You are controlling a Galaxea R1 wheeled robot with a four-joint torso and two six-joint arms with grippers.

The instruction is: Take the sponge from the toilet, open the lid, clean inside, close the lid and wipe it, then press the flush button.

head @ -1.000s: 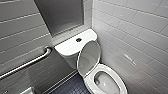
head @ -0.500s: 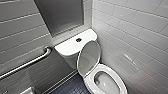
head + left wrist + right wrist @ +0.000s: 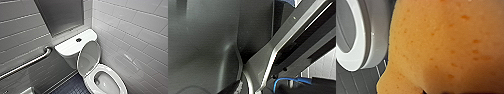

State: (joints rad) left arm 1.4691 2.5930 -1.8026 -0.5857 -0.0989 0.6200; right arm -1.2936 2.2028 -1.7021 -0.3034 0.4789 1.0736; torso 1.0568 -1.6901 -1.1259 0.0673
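The white toilet point(image 3: 110, 88) stands in the corner with its oval lid point(image 3: 88, 57) raised and leaning back against the tank. The bowl lies uncovered below the lid. The round dark flush button point(image 3: 78, 39) sits in the middle of the flat tank top point(image 3: 66, 47). In the right wrist view the orange, pitted sponge point(image 3: 448, 47) looms very close, and my right gripper is shut on it. Beside the sponge the toilet's white seat ring point(image 3: 354, 37) shows over dark floor tiles. My left gripper is open with nothing held.
A steel grab bar point(image 3: 27, 63) runs along the grey tiled wall left of the tank. A white tiled wall point(image 3: 130, 32) stands close on the toilet's right. Dark floor point(image 3: 72, 87) lies in front of the tank, and a grey recess point(image 3: 62, 15) sits above it.
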